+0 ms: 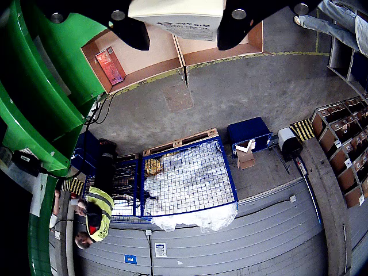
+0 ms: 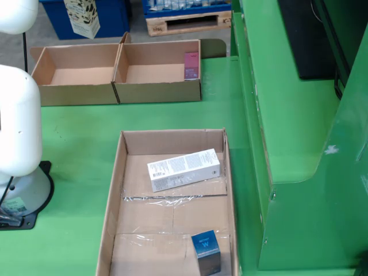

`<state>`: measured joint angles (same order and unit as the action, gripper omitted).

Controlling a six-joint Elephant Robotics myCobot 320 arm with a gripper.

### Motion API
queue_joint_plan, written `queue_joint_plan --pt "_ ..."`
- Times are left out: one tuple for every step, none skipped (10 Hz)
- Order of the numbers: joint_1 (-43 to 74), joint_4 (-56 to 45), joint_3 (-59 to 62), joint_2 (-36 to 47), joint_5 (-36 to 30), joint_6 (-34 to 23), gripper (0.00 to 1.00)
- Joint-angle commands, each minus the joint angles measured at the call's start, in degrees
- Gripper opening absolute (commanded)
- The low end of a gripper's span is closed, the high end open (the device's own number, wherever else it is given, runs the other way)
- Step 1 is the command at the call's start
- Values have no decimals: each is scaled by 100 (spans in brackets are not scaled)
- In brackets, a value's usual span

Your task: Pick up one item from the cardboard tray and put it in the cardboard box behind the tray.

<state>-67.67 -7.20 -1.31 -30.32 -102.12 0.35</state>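
- Standing beside the green table (image 2: 75, 149), I saw the gripper (image 1: 184, 37) only in the view that rode on it. Its two black fingers (image 1: 129, 26) were pressed against either side of a pale carton (image 1: 175, 11) with a printed label, pinching it.
- In the still view the gripper itself was out of frame. Only the white arm (image 2: 17, 121) and its base (image 2: 26, 198) showed, at the left edge and clear of the tray.
- The cardboard tray (image 2: 118, 190) lay open-topped in the middle of the table, its right wall close to the tall green housing (image 2: 287, 115). That left little room on that side and a wide bare strip on the left.
- Inside the tray, a long white box (image 2: 184, 168) lay flat and a little askew. Its right end was near the right wall and it sat close to the back wall.
- A small blue cube (image 2: 206, 248) stood in the tray's front right corner, just beside the right wall and well apart from the white box.
- Behind the tray, across an open band of green, two cardboard boxes stood side by side and touching. These were the right box (image 2: 158, 92) and the left box (image 2: 77, 95).
- A pink packet (image 2: 191, 64) leaned upright against the right box's right wall, and the rest of its floor was bare. The left box showed only bare floor.
- From the gripper's view, both boxes lay past the held carton, with the pink packet visible there too.
- Farther off in that view were a blue wire cage (image 1: 187, 178) and a person in a yellow vest (image 1: 98, 215).
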Motion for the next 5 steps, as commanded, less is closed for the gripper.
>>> queue_joint_plan --pt "-59 325 131 55 224 -147 0" --pt "-138 435 131 12 377 -198 0" --pt "-160 517 131 -38 472 -315 0" --pt "-160 517 132 -38 471 -314 0" --pt "-260 795 130 -151 811 -473 0"
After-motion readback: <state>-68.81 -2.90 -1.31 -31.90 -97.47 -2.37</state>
